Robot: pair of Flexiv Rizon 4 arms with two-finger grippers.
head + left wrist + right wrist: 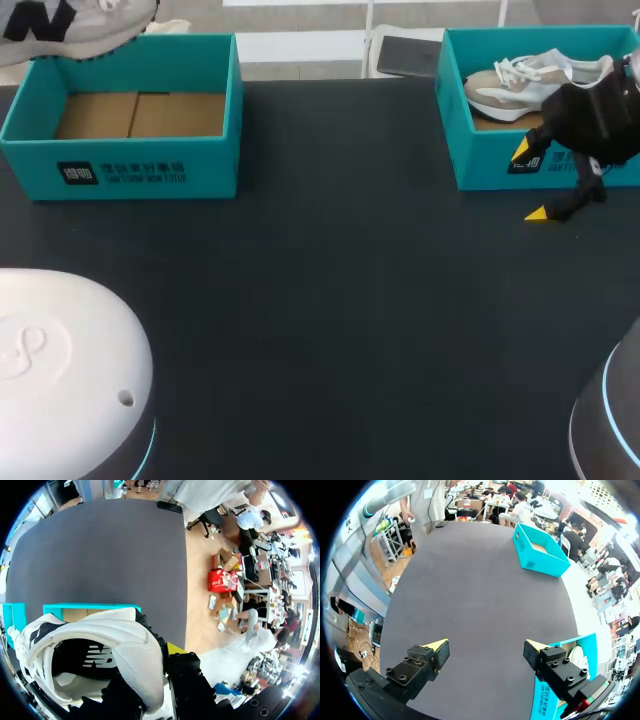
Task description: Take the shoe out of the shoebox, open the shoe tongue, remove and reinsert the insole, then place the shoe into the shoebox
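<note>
A white and grey shoe [70, 25] hangs high over the back left corner of the empty teal left shoebox [130, 165]. In the left wrist view my left gripper [161, 652] is shut on the heel wall of this shoe [100, 655], with one finger inside the opening and one yellow tip outside. The left shoebox [90, 609] lies below it. A second white and beige shoe [530, 85] lies in the teal right shoebox [480, 165]. My right gripper [528, 182] hovers open in front of that box, holding nothing. In the right wrist view the right gripper [485, 646] has the box [560, 680] beside one finger.
The dark table [340, 320] stretches between the two boxes. My arm bases stand at the near left [60, 370] and near right [610, 420] corners. The left shoebox [540, 550] shows far ahead of the right gripper.
</note>
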